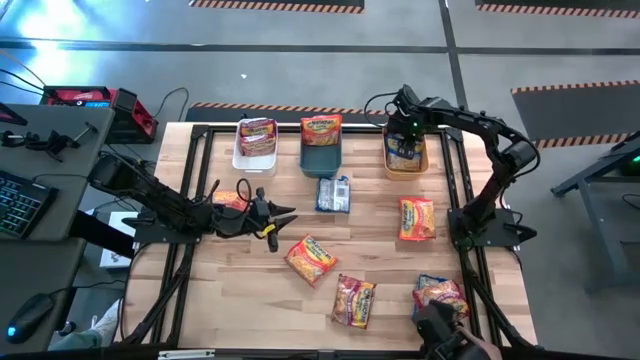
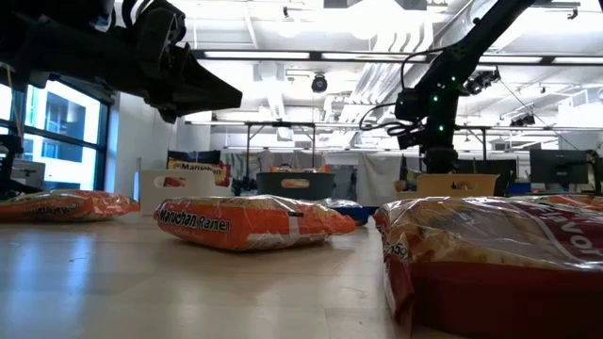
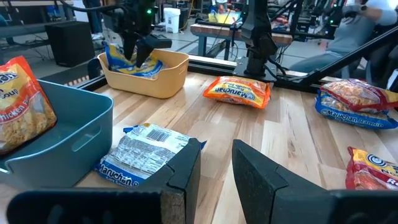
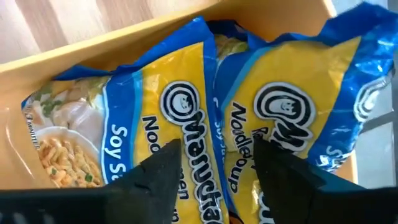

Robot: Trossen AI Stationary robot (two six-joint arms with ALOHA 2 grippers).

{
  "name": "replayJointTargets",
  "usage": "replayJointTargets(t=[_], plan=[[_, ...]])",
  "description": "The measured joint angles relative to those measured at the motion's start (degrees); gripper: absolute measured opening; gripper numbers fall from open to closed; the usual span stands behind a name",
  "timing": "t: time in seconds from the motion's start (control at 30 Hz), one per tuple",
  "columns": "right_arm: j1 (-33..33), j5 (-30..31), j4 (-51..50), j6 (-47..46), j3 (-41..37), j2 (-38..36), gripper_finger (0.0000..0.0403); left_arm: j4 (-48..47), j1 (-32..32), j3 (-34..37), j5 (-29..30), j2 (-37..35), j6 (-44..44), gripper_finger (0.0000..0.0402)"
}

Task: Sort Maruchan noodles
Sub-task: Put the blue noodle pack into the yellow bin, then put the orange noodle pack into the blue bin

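Right gripper (image 1: 405,138) hangs over the orange bin (image 1: 405,168) at the table's far edge, its fingers (image 4: 165,165) spread apart just above two blue-and-yellow packets (image 4: 186,124) lying side by side inside that bin; it grips neither. Each packet is crinkly plastic, yellow-faced with blue edges, printed with a round logo and dark lettering. Left of the orange bin stand the teal bin (image 1: 320,158) with an orange packet (image 1: 321,129) propped in it, and the white bin (image 1: 240,155) with a pink-red packet (image 1: 258,135). Nearer than the orange bin, more packets lie loose on the table (image 1: 380,260). Left gripper (image 1: 285,218) hovers well left of the orange bin, fingers parted and empty.
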State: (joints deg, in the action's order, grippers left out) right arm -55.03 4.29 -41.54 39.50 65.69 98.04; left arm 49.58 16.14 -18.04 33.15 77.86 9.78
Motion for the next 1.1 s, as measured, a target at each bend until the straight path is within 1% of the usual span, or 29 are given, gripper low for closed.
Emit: replayJointTargets(t=[0.1,0.27,0.3,0.4,0.53,0.7,0.77,0.93,1.03,1.1], plan=[[-0.25,-1.19,-0.2,1.31,0.0,0.02,0.013,0.0,0.0,0.0,0.0,0.01,0.0,0.0081],[-0.39,-2.3,-0.69,2.1,0.0,0.07,0.002,0.0,0.02,0.0,0.0,-0.01,0.0,0.0081],[-0.34,-2.22,-0.87,2.14,0.0,0.06,0.0011,0.02,0.02,0.0,0.0,-0.01,0.0,0.0081],[-0.33,-2.53,-2.87,1.86,0.84,0.0,0.0016,0.01,0.01,0.0,0.01,-0.01,0.0,0.0081],[0.21,-3.96,-7.32,0.97,3.99,-0.07,0.0002,0.07,-0.82,0.0,0.16,0.2,-0.07,0.0081],[2.47,-4.6,-11.37,-0.49,7.97,-0.11,0.0001,0.1,-4.37,0.0,0.24,2.14,0.08,0.008],[3.57,-4.96,-13.39,-1.44,9.43,-0.33,0.0001,1.13,-6.51,0.0,-0.67,3.45,0.39,0.0076],[6.23,-5.91,-15.86,-4.69,9.59,-4.85,0.0,8.04,-12.45,0.0,-9.41,6.31,-1.05,0.0057],[8.09,-8.96,-14.79,-7.66,5.81,-10.35,0.0,10.69,-15.68,0.0,-15.33,7.87,-0.98,0.0042],[10.24,-9.07,-13.93,-9.56,2.78,-14.59,0.0,12.94,-17.55,0.0,-19.86,8.35,-1.3,0.0032]])
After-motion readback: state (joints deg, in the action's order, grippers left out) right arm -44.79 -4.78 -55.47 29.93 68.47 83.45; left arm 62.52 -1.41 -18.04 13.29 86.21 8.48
